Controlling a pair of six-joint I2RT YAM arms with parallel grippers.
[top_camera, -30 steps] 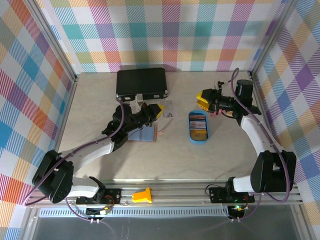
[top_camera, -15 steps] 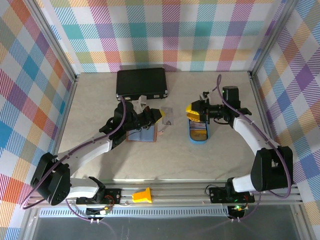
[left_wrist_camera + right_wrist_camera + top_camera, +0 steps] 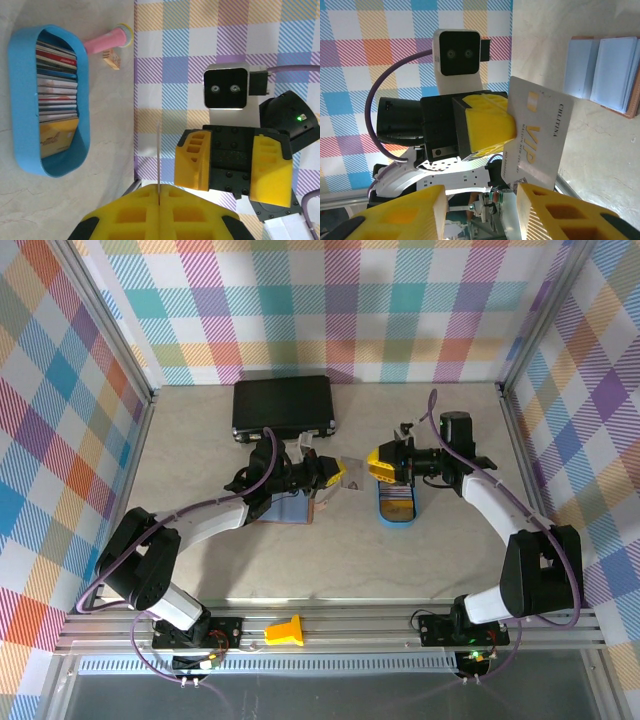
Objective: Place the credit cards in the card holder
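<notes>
My left gripper is shut on a grey credit card and holds it out to the right above the table. The left wrist view shows this card edge-on, pinched between the closed yellow fingers. My right gripper faces it, open, the card's free end still outside the jaws, off to one side; the card reads "VIP" and its near edge lies close to one finger. Several more credit cards stand in a blue oval tray. The card holder lies open below the left gripper, its bluish pockets showing.
A large black case lies at the back of the table. Beyond the blue tray lie a pink stick-like object and a small wooden piece. Chequered walls close in the back and sides.
The left gripper has swung right with the grey card, away from the card holder. The right gripper has moved left over the tray's far end to meet it, its jaws narrowing slightly.
</notes>
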